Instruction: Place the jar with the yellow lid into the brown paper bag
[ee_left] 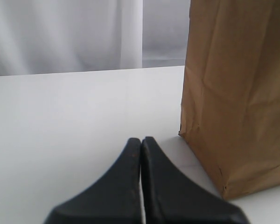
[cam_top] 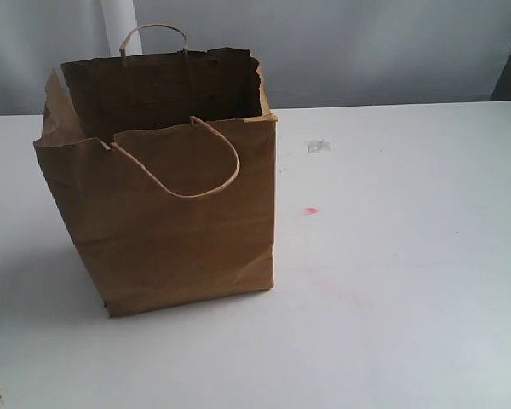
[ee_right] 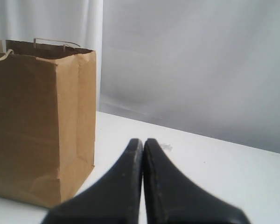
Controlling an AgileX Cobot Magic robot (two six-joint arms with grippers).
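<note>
On the white table [cam_top: 400, 307] the brown paper bag [cam_top: 183, 239] stands upright, mouth open, its inside too dark to read. The left gripper [ee_left: 141, 141] and the right gripper [ee_right: 143, 141] each have jaws pressed together, empty.

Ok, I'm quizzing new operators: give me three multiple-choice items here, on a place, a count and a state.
1. In the exterior view, the brown paper bag stands:
A) left of centre
B) at the right edge
C) at the front edge

2. Cord handles showing on it:
A) none
B) two
C) four

3. The left gripper and right gripper are:
A) both open
B) both shut
C) one open, one shut

Answers: 1 A, it fills the picture's left half; 2 B, one loop droops in front, one rises behind; 3 B, neither shows a gap.
</note>
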